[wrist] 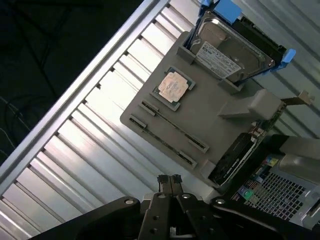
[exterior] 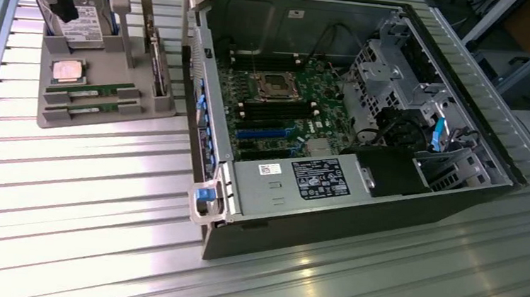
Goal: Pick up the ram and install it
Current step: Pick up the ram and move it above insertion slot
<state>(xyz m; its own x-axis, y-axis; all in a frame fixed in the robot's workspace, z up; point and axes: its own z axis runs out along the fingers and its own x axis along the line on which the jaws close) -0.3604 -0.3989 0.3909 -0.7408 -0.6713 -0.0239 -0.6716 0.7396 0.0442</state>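
Two ram sticks lie side by side in slots at the front of a grey holder tray [exterior: 106, 118]: one ram [exterior: 90, 94] and a second ram [exterior: 93, 109]. In the wrist view they show edge-on as thin strips, the first ram [wrist: 175, 127] and the second ram [wrist: 161, 142]. My black gripper [exterior: 69, 14] hangs at the exterior view's top left, over the back of the tray near the hard drive, well above the sticks. Its fingers [wrist: 170, 183] are pressed together with nothing between them.
The tray also holds a silver processor chip [exterior: 67, 70] and an upright hard drive [exterior: 87, 21]. At the exterior view's right lies an open computer case [exterior: 335, 218] with its motherboard [exterior: 267, 120], black memory slots [exterior: 273, 110] and power supply [exterior: 310, 180]. The ribbed metal table [exterior: 81, 198] spreads around them.
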